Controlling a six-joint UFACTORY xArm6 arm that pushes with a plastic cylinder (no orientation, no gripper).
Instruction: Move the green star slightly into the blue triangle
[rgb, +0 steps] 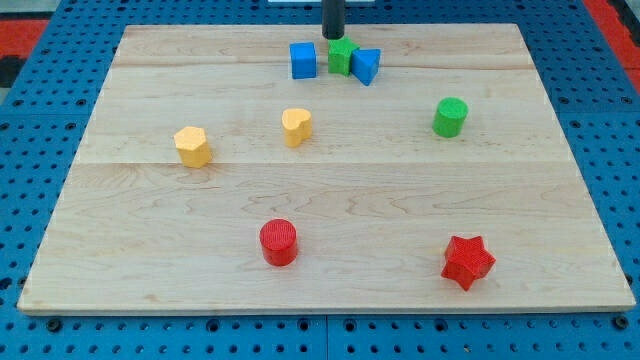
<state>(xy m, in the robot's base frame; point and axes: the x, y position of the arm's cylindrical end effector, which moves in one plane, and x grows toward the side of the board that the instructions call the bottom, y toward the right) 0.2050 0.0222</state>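
Wooden worktop (330, 200), pale and made of joined planks, resting on a blue perforated base (40, 320) that frames it on all sides; red patches show at the view's upper corners.

Red star (467, 261), near the view's bottom right, well apart from every other block. Red cylinder (278, 242), upright, low and a little left of centre. Green cylinder (450, 116), upright, at the view's right, in the upper half. Two yellow blocks lie left of centre: one, roughly hexagonal (192, 146), at the view's left; the other, seemingly heart-shaped (296, 126), though its outline is hard to read at this angle, nearer the middle.

A row of three blocks sits close to the worktop's top edge. Blue cube (303, 59) at the row's left, standing just apart from its neighbour. Green star (342, 56) in the middle, the task's block; its right side meets or nearly meets the blue triangle (366, 66), which closes the row at the right and lies slightly lower in the view.

Dark rod, entering from the view's top edge; my tip (333, 37) ends just above the green star, at its upper left shoulder, apparently touching or almost touching it. The tip stands to the upper right of the blue cube and to the upper left of the blue triangle. The arm carries no fingers, only this rod, so no opening can be told.
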